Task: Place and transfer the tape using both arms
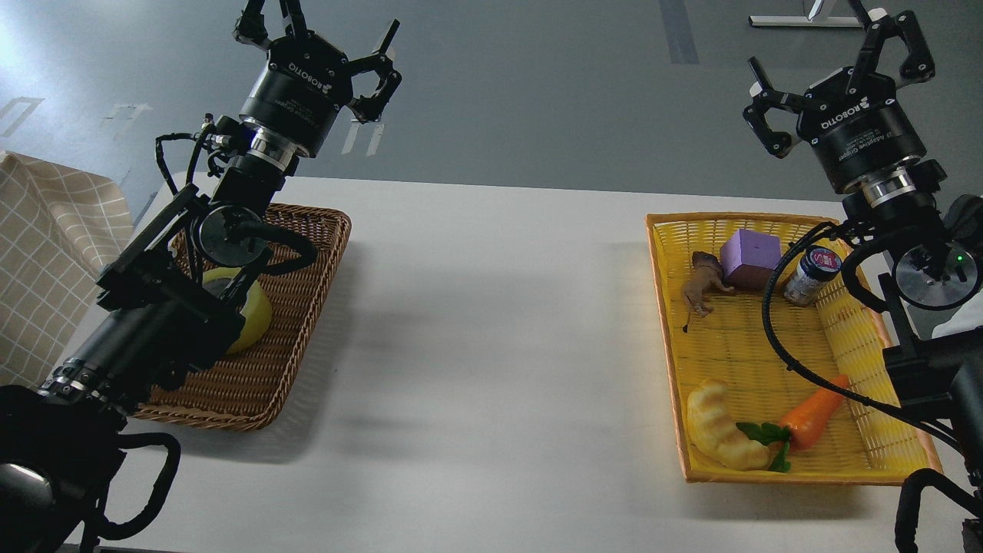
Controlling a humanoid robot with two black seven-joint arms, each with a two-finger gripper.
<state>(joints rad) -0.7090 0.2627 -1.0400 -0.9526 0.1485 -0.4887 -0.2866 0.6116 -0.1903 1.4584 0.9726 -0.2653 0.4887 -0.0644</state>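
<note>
- The tape lies in the brown wicker basket at left, half hidden behind the left arm.
- Left gripper hangs high above, fingers spread wide and empty; the right gripper likewise — open over the yellow basket.
- Judged best: lower the left gripper straight over the roll, clear of the basket's rim — then close across its width.

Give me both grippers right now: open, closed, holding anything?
Left gripper: open, empty, raised above the brown basket with the tape.
Right gripper: open, empty, raised above the yellow basket.
</note>
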